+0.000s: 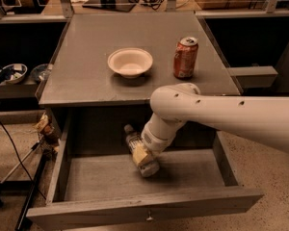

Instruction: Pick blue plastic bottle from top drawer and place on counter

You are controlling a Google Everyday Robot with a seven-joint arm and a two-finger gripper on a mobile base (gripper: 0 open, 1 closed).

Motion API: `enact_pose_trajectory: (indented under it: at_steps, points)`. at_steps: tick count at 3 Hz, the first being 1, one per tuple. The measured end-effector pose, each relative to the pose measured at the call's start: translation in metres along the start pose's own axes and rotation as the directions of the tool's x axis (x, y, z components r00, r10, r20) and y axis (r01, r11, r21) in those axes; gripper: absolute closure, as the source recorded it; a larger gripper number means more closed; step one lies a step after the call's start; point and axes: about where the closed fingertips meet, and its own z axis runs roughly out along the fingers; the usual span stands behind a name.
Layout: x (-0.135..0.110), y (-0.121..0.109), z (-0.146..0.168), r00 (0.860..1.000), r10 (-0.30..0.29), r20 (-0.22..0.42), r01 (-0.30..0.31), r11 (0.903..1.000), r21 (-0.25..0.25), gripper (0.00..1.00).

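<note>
Blue plastic bottle (133,139) is lying on its side on the floor of the top drawer (101,179), roughly mid-width and toward the back. Dark grey cap points back-left, base points front-right. It's not on the table (86,76) yet.

End effector (143,159) is down inside the drawer, right over the bottle's lower half. A yellowish part of it covers the label area. I only see the neck and cap sticking out above it and a bit of the base below. From my view the two overlap. I can't tell whether it's clamped on the bottle or just sitting over it, so I'm treating grip state as unknown.

Arm (221,117) comes in from the right, crosses the table's front edge and bends down into the drawer. The wrist blocks part of the drawer's back wall.

Drawer is pulled out, with a small metal knob (148,219) at the centre of the front panel.

On the table: white bowl (130,61) near the middle, and red-orange soda can (185,57) upright to its right, close but not touching. Both sit back from the front edge, clear of the arm.
</note>
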Motion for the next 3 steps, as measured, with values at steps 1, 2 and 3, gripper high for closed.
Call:
enact_pose_trajectory:
  at_steps: [1,2,3]
  points:
    - [0.000,0.000,0.000,1.000,-0.001,0.000,0.001,1.0000,0.002,1.00]
    - [0.000,0.000,-0.001,1.000,-0.001,0.000,0.001,1.0000,0.002,1.00]
    - [0.017,0.006,-0.030,1.000,-0.015,0.014,0.015,0.9994,0.032,1.00]
